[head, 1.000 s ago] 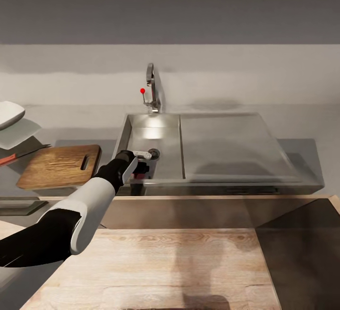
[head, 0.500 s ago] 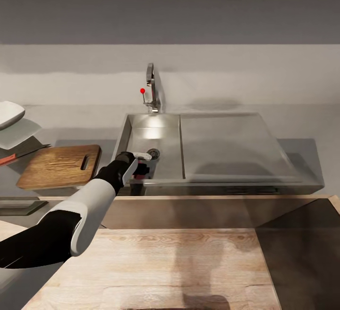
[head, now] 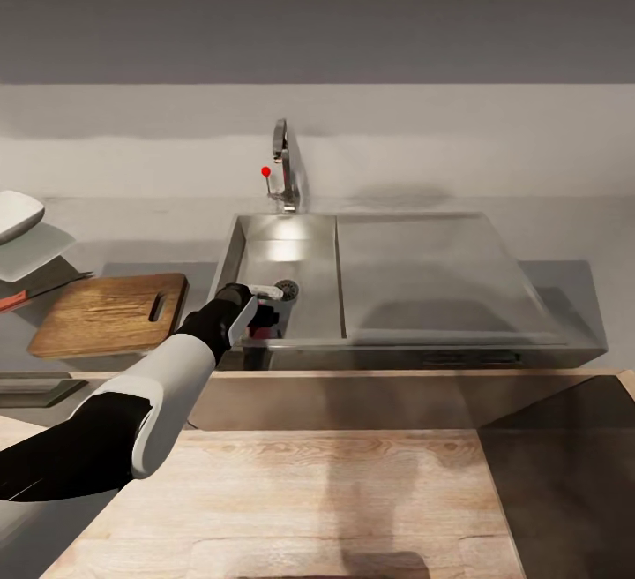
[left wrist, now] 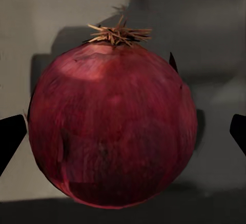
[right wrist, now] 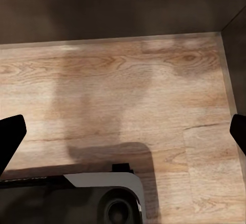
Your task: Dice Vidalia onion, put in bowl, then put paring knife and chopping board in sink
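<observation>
The left end effector [head: 263, 307] reaches down into the sink [head: 414, 270], near the basin's front wall at about 7 o'clock from the round drain [head: 287, 288]. In the left wrist view the Vidalia onion [left wrist: 113, 126] sits between the two dark fingertips [left wrist: 10, 137], which stand spread at either flank of it with a gap showing on both sides; the onion is not yet pinched. It rests on the steel floor of the basin, dry root tuft turned toward the far side.

The onion looks firm, round and moderately heavy for its bulk, with a smooth, papery reddish skin that may slide or flake under pressure. A hold across its widest girth, pads square to the sides, seems safest; a grip nearer the tuft or the base would likely squirt it out.

The chopping board [head: 106, 314] lies on the counter [head: 564, 235] at 9 o'clock from the sink, the paring knife [head: 40, 290] just beyond its far corner and the bowl [head: 16, 213] further at 10 o'clock.

The right end effector [right wrist: 123, 131] is spread, holding nothing, above a pale wooden surface [right wrist: 128, 90].
</observation>
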`<state>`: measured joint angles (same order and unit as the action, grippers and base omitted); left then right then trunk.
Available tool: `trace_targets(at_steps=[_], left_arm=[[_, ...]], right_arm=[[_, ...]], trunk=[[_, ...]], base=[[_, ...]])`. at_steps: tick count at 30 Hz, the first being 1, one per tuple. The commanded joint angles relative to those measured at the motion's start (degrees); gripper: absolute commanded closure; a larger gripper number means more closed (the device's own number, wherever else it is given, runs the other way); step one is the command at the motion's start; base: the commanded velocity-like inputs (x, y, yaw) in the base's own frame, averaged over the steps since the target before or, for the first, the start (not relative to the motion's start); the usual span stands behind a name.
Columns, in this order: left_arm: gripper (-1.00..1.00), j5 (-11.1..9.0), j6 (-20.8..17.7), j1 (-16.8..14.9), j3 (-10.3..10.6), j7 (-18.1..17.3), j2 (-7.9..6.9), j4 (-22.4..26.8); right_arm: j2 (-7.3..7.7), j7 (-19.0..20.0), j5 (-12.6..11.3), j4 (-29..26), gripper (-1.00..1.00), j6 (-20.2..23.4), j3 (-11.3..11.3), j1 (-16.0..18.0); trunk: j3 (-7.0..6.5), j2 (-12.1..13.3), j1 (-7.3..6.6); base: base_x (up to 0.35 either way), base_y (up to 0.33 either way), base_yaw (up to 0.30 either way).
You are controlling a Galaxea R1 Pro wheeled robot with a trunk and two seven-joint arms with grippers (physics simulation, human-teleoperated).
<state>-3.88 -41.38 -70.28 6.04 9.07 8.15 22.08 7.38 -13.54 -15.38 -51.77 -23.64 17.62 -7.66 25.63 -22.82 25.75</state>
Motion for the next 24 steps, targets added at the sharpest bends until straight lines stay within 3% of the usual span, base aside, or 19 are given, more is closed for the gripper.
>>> trace_targets(at_steps=[1,18,24], left_arm=[[-1.00,-0.42,-0.25,-0.03,0.37,0.34,-0.04,0.06],[-1.00,-0.42,-0.23,-0.03,0.37,0.34,-0.06,0.06],[-1.00,-1.58,-0.55,1.93,0.02,0.16,0.11,0.09]], right_arm=[[0.09,-0.35,-0.44,-0.08,-1.00,-0.18,0.31,0.01],[0.06,-0.26,-0.44,-0.08,-1.00,-0.25,0.31,0.01],[-1.28,-0.18,-0.27,1.86,-1.00,-0.35,0.58,0.01]], trunk=[[0.08,-0.10,0.04],[0.08,-0.10,0.04],[0.08,-0.10,0.04]], base=[[0.015,0.000,0.000],[0.002,0.000,0.000],[0.000,0.000,0.000]])
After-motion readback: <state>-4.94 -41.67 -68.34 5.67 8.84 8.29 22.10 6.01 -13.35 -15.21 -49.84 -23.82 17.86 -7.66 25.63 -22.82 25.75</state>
